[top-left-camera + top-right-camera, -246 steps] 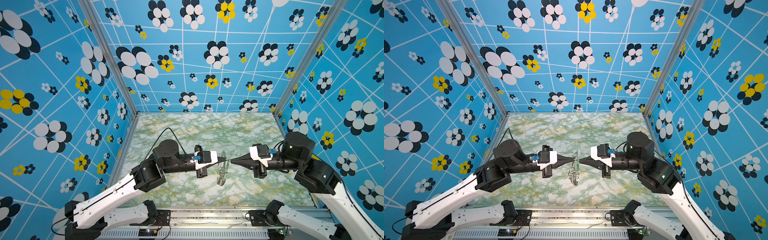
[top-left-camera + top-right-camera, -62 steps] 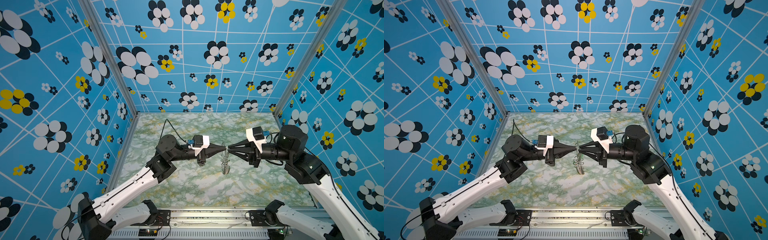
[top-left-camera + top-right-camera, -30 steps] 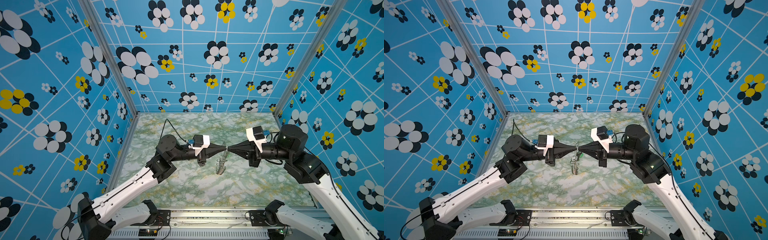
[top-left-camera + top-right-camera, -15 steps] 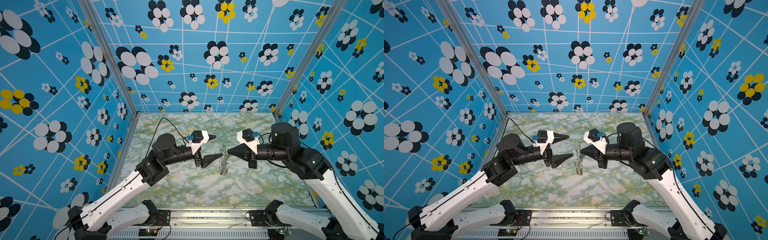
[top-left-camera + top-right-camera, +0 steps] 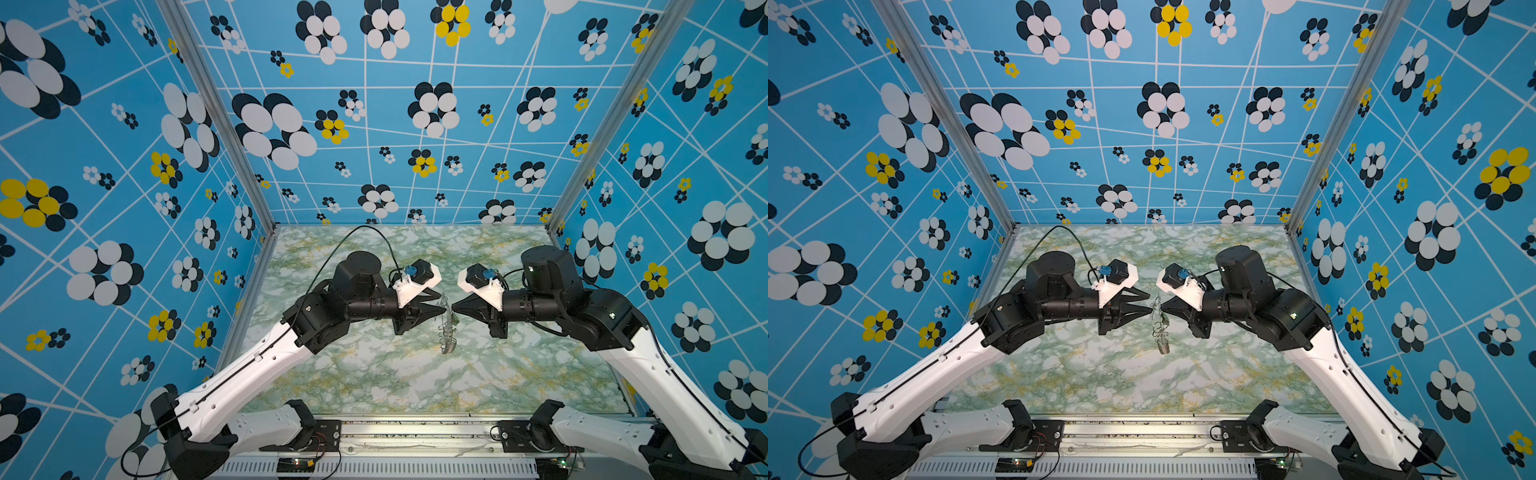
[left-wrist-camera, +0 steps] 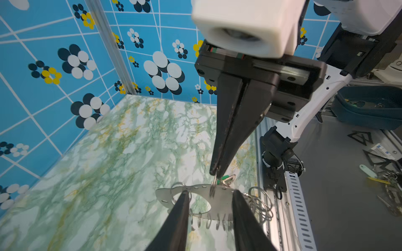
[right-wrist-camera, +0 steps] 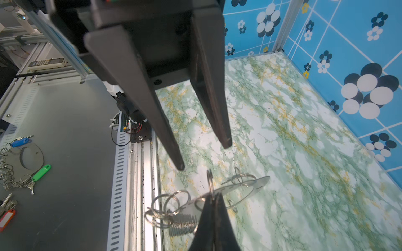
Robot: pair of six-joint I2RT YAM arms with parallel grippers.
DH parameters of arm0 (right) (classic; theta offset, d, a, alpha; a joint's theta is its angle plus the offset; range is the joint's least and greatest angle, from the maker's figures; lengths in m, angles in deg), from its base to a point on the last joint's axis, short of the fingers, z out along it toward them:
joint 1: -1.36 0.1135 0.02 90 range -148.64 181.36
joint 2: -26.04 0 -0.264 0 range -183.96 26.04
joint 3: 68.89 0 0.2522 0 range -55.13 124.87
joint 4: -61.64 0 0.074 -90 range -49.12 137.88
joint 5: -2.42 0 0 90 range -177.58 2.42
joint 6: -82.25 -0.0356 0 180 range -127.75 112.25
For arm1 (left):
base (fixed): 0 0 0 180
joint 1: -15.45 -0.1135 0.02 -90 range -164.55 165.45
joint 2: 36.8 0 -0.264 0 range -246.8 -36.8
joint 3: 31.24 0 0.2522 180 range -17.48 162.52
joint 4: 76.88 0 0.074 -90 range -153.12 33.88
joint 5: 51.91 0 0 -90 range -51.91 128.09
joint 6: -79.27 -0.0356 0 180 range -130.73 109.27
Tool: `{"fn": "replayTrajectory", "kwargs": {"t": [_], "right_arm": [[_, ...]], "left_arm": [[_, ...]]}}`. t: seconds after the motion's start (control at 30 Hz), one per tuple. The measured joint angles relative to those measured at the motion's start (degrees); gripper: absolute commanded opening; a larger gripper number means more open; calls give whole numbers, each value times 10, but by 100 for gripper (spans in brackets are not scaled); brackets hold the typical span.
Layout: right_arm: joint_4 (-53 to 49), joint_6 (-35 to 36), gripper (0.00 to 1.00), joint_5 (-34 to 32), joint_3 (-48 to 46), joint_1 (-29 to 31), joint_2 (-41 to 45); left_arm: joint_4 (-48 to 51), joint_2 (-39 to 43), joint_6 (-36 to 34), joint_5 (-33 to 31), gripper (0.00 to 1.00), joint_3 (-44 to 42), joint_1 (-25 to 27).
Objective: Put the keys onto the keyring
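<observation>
In both top views: keyring (image 5: 447, 332) (image 5: 1160, 330) seen edge-on, a thin grey band hanging in the air over the middle of the desk (image 5: 374, 374), fringed with small silver wire loops. Pinched at its upper end by the right gripper (image 5: 453, 308), clenched tip to tip. Faced from the opposite side by the left gripper (image 5: 443, 302), released, tips a little apart and just beside the band. Well apart from the back edge, both side edges and the front edge of the desk, with broad green-veined marble surface on every side.

From the left wrist: band shown flat and wide, pale grey metal with small holes along its rim and an oval opening in the middle. Wire loops strung along the rim, a row of them on the side opposite the grip. One loop clamped in the shut tips of the right gripper (image 6: 215, 171). Just behind those tips a small green key (image 6: 225, 177), among the loops; whether threaded on, cannot tell. Left fingers (image 6: 180, 217) spread in front of the band's flat face.

From the right wrist: left gripper (image 7: 204, 156) with tips parted, near the band but short of touching it. Front rail of the desk close on one side, wide marble toward the walls on the other.
</observation>
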Motion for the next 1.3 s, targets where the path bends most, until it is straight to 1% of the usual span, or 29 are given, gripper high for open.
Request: {"fn": "replayTrajectory", "kwargs": {"t": [0.23, 0.7, 0.93, 1.3], "right_arm": [[0, 0, 0, 0, 0, 1, -1], [0, 0, 0, 0, 0, 1, 2], [0, 0, 0, 0, 0, 1, 6], [-1, -1, 0, 0, -1, 0, 7]], "left_arm": [[13, -17, -10, 16, 19, 17, 1], [13, -25, -12, 24, 10, 18, 3], [11, -25, -11, 24, 0, 18, 4], [10, -28, -12, 24, 0, 18, 6]]}}
